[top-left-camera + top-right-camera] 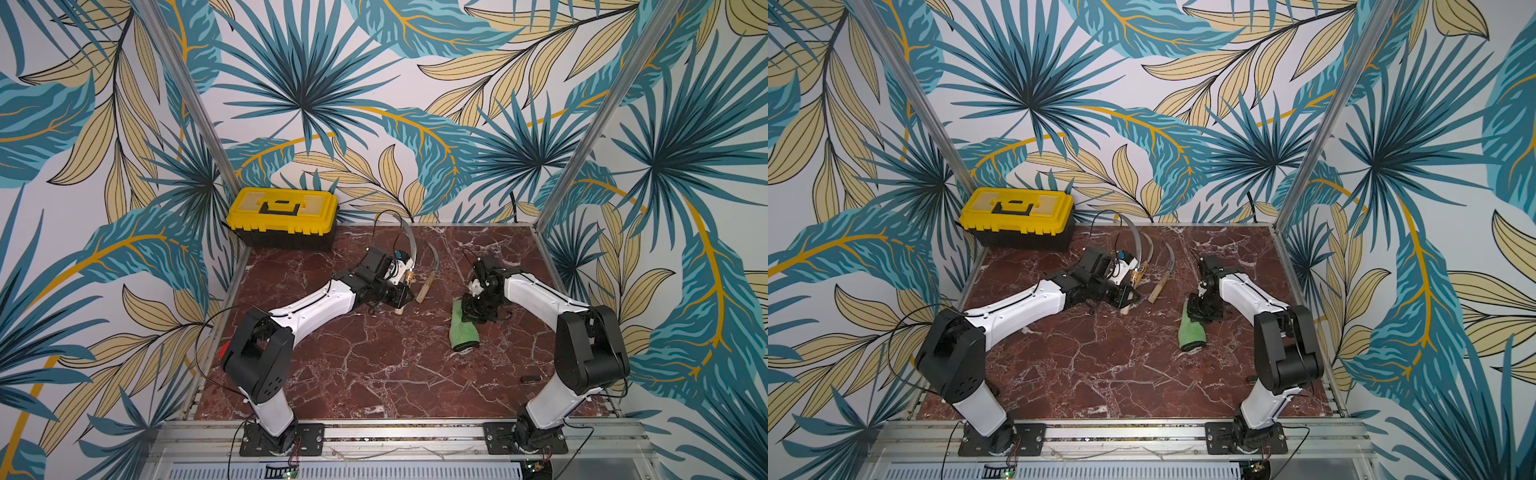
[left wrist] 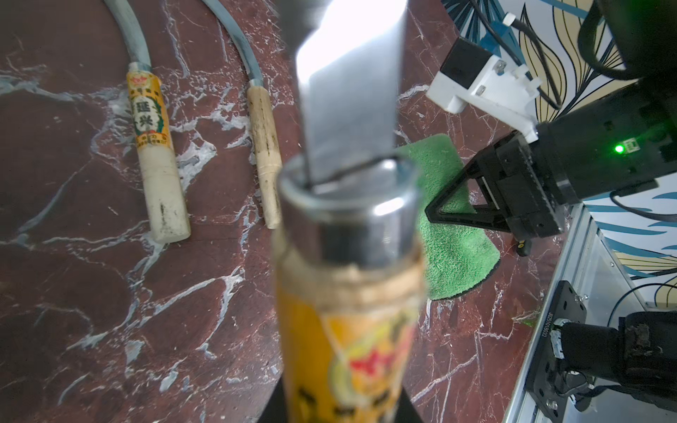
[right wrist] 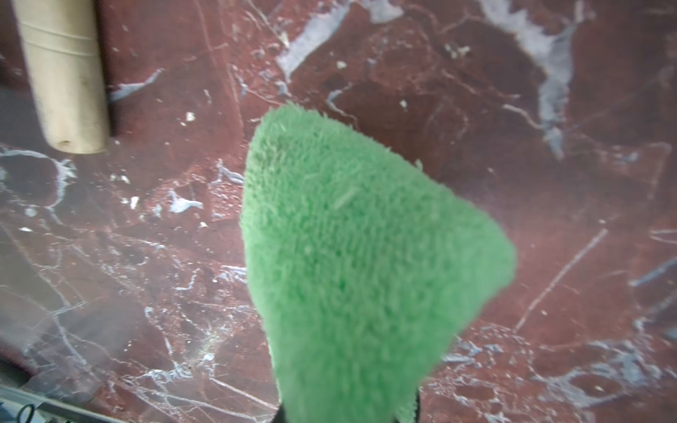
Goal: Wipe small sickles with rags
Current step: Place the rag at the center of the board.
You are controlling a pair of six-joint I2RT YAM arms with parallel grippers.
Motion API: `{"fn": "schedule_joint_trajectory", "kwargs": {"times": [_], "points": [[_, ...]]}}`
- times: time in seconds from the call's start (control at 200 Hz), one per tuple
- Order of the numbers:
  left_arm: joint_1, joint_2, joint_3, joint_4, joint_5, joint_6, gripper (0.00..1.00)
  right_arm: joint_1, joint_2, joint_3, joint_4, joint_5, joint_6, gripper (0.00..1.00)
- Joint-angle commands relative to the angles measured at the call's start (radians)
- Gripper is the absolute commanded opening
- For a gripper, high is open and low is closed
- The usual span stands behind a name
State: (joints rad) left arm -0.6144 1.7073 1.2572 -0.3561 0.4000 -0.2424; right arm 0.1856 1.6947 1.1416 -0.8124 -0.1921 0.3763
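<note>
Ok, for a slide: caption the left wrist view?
Left hand holds labelled sickle; two sickles lie on marble; right hand grips green rag.

The clearest print is the dark-orange label (image 2: 148, 110) round the handle of the lying sickle (image 2: 163, 190) in the left wrist view. It shows a small red crown on top, then two large dark Chinese characters inside a green wreath, the lower resembling 米, and a row of tiny characters beneath, too small to read. The near sickle (image 2: 351, 227), filling that view, bears a second label (image 2: 351, 359) in orange and yellow, blurred beyond reading. A white serial, roughly 0251018032, runs along the black base plate (image 2: 562, 351).
</note>
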Motion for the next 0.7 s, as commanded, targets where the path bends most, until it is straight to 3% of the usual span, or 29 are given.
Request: {"fn": "schedule_joint_trajectory", "kwargs": {"times": [0.0, 0.11, 0.27, 0.386, 0.696], "points": [[-0.004, -0.007, -0.003, 0.009, -0.002, 0.007, 0.0, -0.005, 0.0, 0.01, -0.059, 0.06, -0.022, 0.14], [-0.004, 0.006, 0.002, 0.009, -0.002, 0.011, 0.0, -0.005, 0.003, 0.015, -0.078, 0.088, -0.026, 0.2], [-0.004, 0.014, 0.002, 0.01, -0.003, 0.011, 0.0, -0.005, -0.012, 0.029, -0.108, 0.12, -0.031, 0.45], [-0.004, 0.014, 0.003, 0.009, -0.003, 0.009, 0.0, -0.004, -0.043, 0.049, -0.152, 0.152, -0.036, 0.57], [-0.004, 0.02, 0.003, 0.015, -0.004, 0.005, 0.0, -0.005, -0.194, 0.102, -0.262, 0.212, -0.021, 0.62]]}}
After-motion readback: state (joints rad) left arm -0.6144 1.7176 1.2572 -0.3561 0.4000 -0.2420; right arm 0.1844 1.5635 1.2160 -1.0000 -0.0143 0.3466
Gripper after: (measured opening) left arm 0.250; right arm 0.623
